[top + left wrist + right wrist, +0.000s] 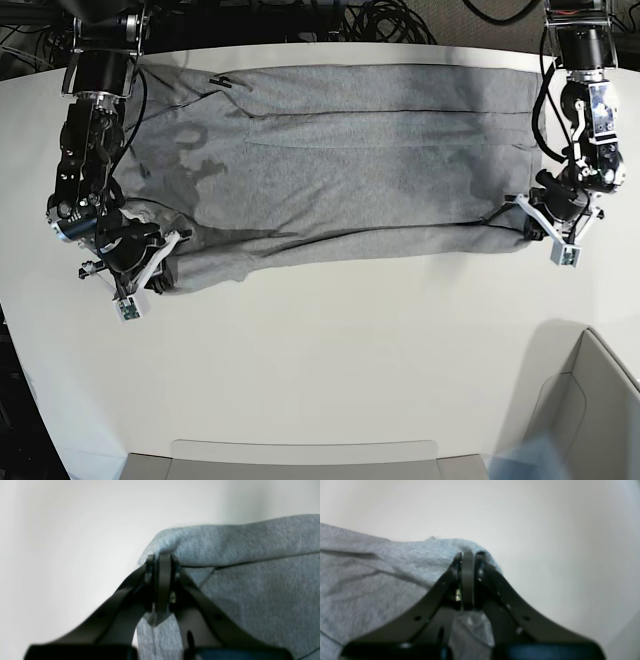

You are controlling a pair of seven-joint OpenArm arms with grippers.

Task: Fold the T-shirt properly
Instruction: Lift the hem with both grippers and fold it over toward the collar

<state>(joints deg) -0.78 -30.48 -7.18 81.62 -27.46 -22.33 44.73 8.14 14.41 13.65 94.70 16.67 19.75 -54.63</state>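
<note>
The shirt [340, 170] lay spread between both grippers; left gripper [162, 562] and right gripper [468, 557] each pinched a corner; soft, limp cloth, best held at corners.

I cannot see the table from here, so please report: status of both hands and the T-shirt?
Left hand shut on T-shirt edge. Right hand shut on opposite end. Shirt spread across table, partly folded. Nothing in the way.

A robotics lab: bare white table [330, 350], two mounted arms, tangled black cables [390, 18] behind.
</note>
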